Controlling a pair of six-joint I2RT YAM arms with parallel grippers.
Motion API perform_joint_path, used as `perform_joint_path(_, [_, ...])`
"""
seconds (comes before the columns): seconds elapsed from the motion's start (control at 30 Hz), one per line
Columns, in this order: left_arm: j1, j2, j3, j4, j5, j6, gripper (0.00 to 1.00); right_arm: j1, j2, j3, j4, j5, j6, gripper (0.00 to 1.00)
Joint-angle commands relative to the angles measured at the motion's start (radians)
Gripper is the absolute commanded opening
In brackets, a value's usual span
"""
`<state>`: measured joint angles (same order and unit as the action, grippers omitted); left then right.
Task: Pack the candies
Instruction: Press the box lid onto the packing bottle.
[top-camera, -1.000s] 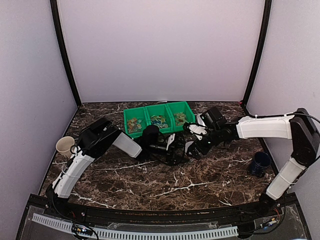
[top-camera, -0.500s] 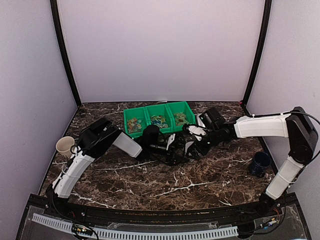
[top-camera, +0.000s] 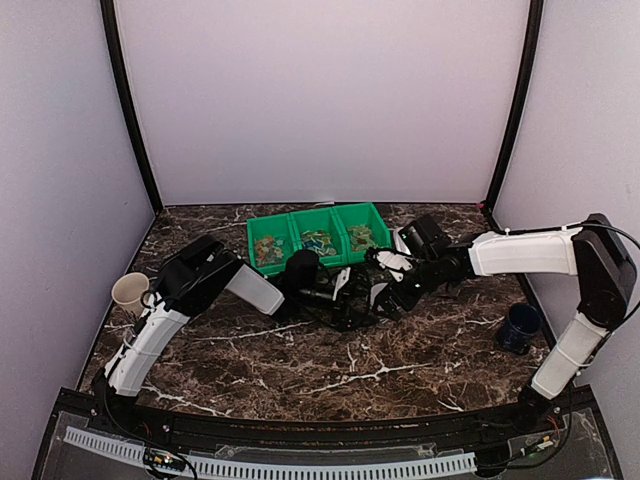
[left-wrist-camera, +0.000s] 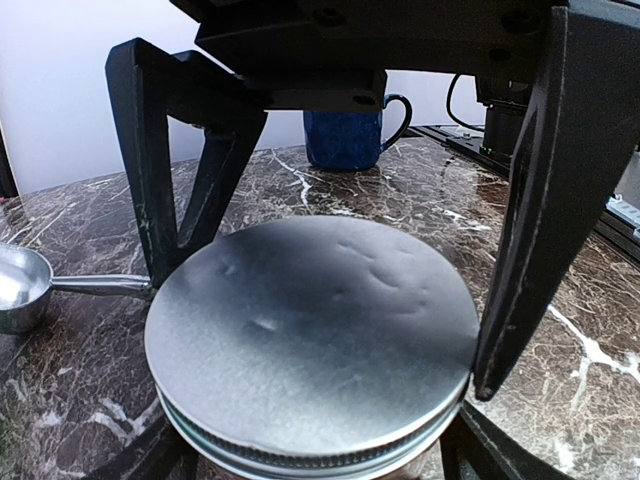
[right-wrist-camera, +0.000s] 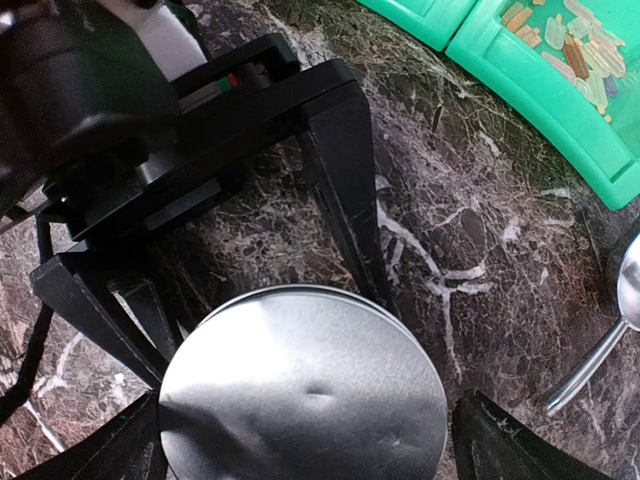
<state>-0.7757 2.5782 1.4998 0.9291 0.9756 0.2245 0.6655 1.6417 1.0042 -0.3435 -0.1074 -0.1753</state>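
Plain pale walls, black corner posts — dark veined marble table

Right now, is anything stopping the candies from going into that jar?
Yes. The metal lid is still on the jar, closing its mouth. The left gripper clamps the jar and the right gripper straddles the lid, open. The candies lie in the green bin behind.

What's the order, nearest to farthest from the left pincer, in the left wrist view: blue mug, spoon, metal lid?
1. The metal lid, just above the fingers of the left pincer.
2. The spoon, on the table at the view's left edge.
3. The blue mug, far back across the table.
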Motion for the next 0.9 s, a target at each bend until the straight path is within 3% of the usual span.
perform_joint_path(0.0, [0.006, 0.148, -0.076, -0.250, 0.002, 0.127, 0.83, -0.012, -0.040, 0.022, 0.057, 0.023, -0.003, 0.97])
perform_joint_path(0.87, [0.006, 0.148, -0.073, -0.251, 0.003, 0.127, 0.83, 0.006, -0.035, 0.038, 0.051, 0.058, -0.043, 0.97])
